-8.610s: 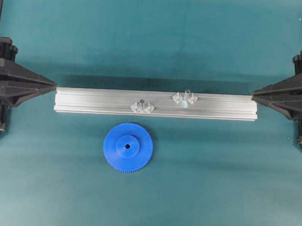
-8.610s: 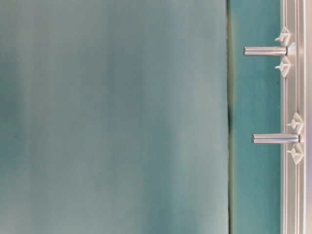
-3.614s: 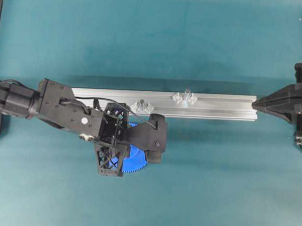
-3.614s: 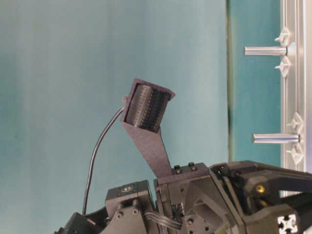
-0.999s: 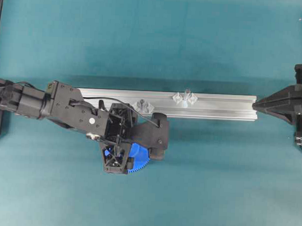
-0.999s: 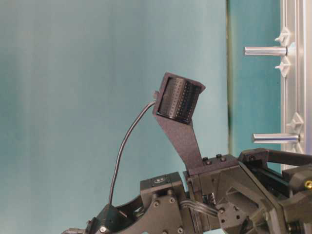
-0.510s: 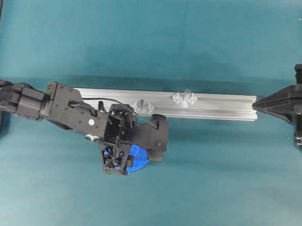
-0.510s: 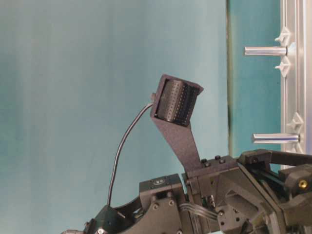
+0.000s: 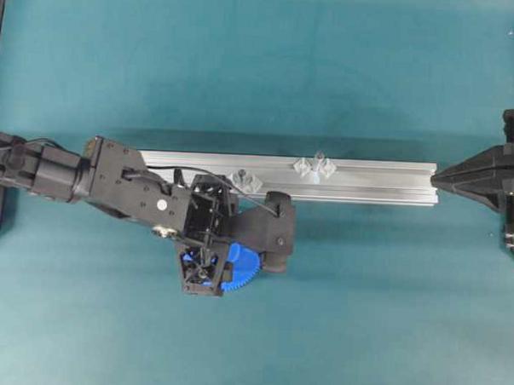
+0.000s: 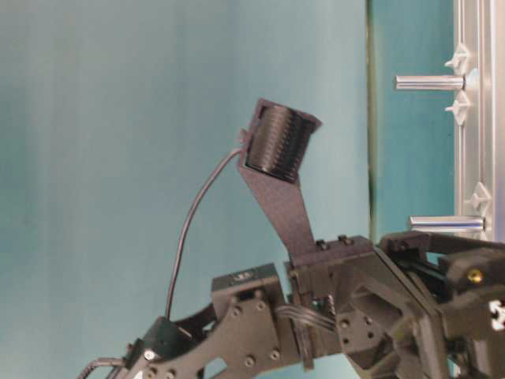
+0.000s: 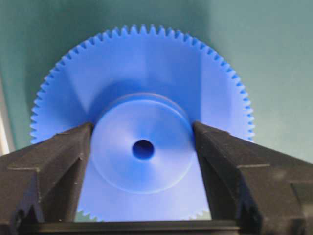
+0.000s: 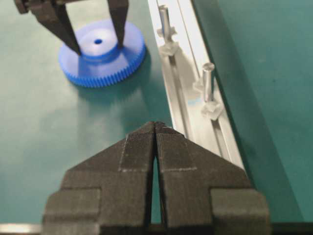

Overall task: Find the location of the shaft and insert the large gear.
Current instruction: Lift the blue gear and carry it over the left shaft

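Observation:
The large gear [image 9: 243, 269] is a bright blue toothed disc lying just in front of the aluminium rail [image 9: 368, 185], mostly hidden under my left arm. My left gripper [image 11: 143, 147] is shut on the gear's raised hub, one finger against each side. The right wrist view shows those fingers [image 12: 120, 29] straddling the hub of the large gear [image 12: 107, 66]. The shaft [image 9: 318, 159] stands upright on the rail, right of the gear, between two clear diamond mounts; it also shows as the near shaft [image 12: 208, 81]. My right gripper [image 9: 434, 176] is shut and empty at the rail's right end.
A dark-topped pin [image 9: 239, 176] with similar clear mounts stands on the rail just behind my left wrist. The rail [image 12: 181, 93] runs across the teal mat. In the table-level view my left arm fills the bottom, below both pins.
My left gripper's fingers have closed in onto the gear's hub. The left arm has moved in and down over the gear, which has stayed in place. The right arm has moved down.

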`<act>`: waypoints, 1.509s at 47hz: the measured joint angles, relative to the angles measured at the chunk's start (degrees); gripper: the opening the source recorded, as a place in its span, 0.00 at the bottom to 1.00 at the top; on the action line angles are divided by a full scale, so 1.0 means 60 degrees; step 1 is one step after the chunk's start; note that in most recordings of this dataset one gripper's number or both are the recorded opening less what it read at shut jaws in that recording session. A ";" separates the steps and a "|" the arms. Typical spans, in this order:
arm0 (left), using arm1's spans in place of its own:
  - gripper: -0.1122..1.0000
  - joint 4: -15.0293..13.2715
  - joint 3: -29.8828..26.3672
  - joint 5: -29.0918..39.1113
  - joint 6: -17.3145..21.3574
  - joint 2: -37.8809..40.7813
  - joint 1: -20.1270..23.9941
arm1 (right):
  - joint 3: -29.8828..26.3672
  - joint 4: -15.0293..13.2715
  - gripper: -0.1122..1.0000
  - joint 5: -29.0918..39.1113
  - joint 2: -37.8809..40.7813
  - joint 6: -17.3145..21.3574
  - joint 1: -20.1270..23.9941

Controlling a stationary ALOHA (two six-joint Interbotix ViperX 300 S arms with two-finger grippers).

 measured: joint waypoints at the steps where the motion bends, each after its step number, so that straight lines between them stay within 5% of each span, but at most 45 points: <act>1: 0.73 0.0000 -0.0015 0.0015 -0.0015 0.0000 0.0015 | -0.0015 0.0000 0.10 0.0000 0.0000 0.0000 0.0000; 13: 0.73 0.0000 -0.0469 0.0454 0.0088 -0.0190 0.0000 | -0.0015 -0.0015 0.10 -0.0015 -0.0044 0.0000 0.0000; 36: 0.73 0.0000 -0.2095 0.2139 0.1421 -0.0337 0.0103 | -0.0015 0.0000 0.10 0.0000 -0.0044 0.0000 0.0015; 71: 0.73 0.0015 -0.3765 0.3149 0.3179 -0.0264 0.1069 | -0.0015 0.0000 0.10 0.0000 -0.0044 0.0000 0.0000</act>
